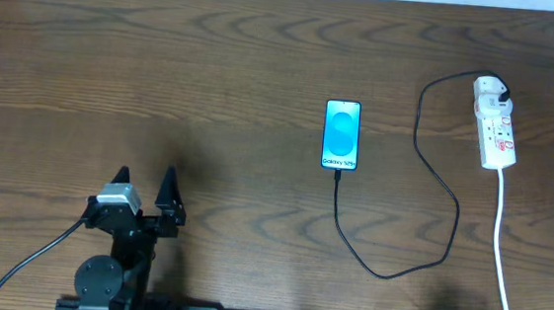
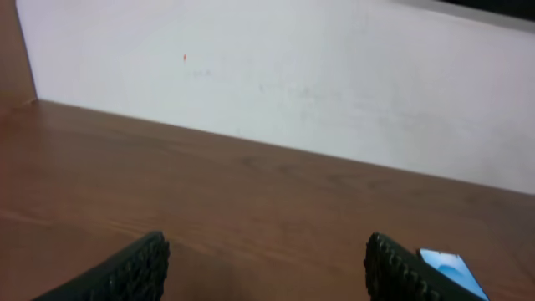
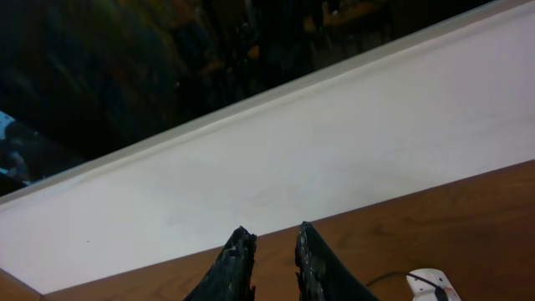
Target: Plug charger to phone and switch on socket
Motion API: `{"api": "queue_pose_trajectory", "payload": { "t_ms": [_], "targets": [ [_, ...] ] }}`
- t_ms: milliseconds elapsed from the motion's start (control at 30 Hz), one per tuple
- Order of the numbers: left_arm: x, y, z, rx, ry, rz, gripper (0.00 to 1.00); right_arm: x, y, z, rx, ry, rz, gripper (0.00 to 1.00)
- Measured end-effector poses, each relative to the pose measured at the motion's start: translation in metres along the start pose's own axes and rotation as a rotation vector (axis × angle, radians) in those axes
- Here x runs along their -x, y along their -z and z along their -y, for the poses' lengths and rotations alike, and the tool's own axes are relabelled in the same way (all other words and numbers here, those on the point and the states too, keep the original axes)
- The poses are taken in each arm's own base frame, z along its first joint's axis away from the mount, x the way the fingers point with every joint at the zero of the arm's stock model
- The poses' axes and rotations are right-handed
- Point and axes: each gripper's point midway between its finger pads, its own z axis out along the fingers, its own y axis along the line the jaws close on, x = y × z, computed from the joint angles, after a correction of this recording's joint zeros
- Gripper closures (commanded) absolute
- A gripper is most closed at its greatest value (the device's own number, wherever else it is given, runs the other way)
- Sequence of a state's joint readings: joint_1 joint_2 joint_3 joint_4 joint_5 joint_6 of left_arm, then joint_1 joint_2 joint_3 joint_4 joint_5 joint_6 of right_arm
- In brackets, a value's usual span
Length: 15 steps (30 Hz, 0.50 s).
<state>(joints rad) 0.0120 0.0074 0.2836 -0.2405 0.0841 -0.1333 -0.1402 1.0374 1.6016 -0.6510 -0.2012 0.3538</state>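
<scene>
1. Left end effector: released, empty, nearest me.
2. Charger: tip apparently at the near edge of the phone, mid-counter.
3. Socket: far right.
4. Right end effector: nearly clenched, empty, well short of the socket.

I judge 1 step remains: pressing the switch, which calls for a careful descent.

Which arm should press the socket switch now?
Right, probably: the right gripper is nearly shut, suiting a press, with the socket some way ahead; the left gripper stands open, far past the phone.
</scene>
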Motion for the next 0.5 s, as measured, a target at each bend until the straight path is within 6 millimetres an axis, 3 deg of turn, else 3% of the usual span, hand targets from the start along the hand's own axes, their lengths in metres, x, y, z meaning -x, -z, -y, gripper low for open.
{"api": "queue_pose_trajectory", "payload": {
  "t_ms": [500],
  "targets": [
    [-0.029, -0.015, -0.006, 0.001, 0.000, -0.008, 0.25, 0.000, 0.000, 0.000, -0.002, 0.003, 0.000, 0.84]
  ]
}}
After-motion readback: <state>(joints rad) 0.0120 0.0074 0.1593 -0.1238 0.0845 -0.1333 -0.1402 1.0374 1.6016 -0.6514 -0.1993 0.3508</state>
